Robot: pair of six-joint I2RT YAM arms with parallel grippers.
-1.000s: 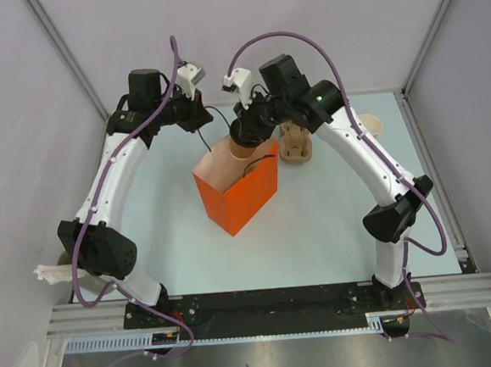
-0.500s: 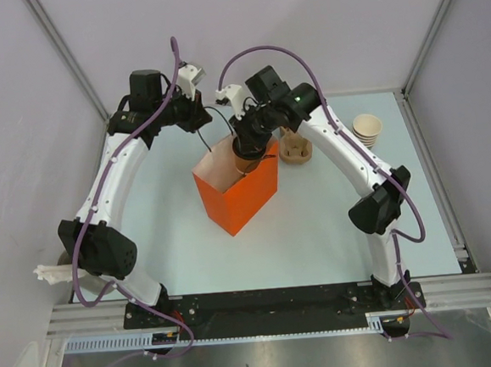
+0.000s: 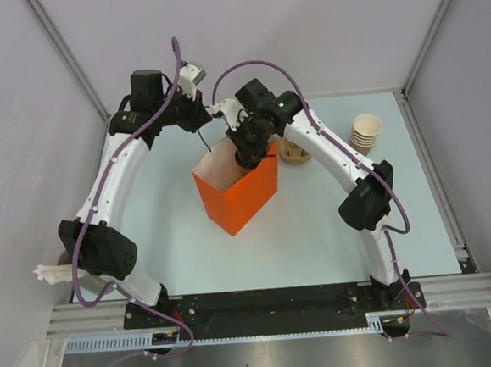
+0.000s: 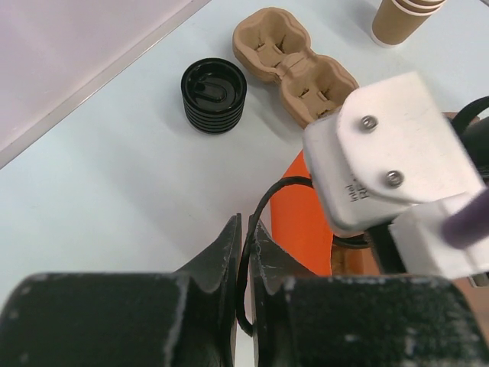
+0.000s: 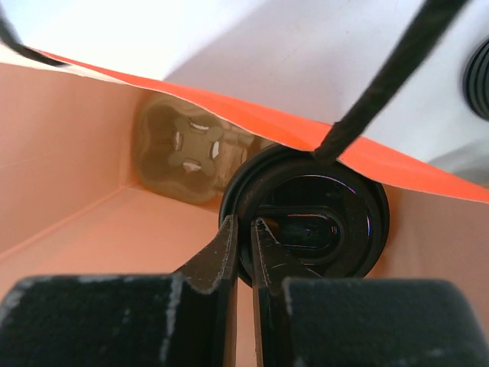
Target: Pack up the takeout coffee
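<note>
The takeout coffee shows its black lid (image 5: 313,229) from above; the paper cup beneath is hidden. My right gripper (image 5: 244,227) is shut on the lid's left rim, holding it inside the mouth of the orange paper bag (image 3: 234,200), close to the bag's far wall. A brown cup carrier (image 5: 187,153) lies on the bag's floor below. My left gripper (image 4: 246,225) is shut on the bag's black cord handle (image 4: 263,210) at the far rim. From overhead, the right gripper (image 3: 248,156) hangs over the bag's back corner and the left gripper (image 3: 209,118) sits behind it.
On the table behind the bag lies another moulded carrier (image 4: 294,65), also seen from above (image 3: 295,151). A stack of black lids (image 4: 214,93) stands left of it. The tan cup stack (image 3: 366,131) stands at the far right. Enclosure walls close in the table.
My right arm has come down, bringing the lidded cup into the bag's mouth. The cup stack has come into full view. The left arm held still.
</note>
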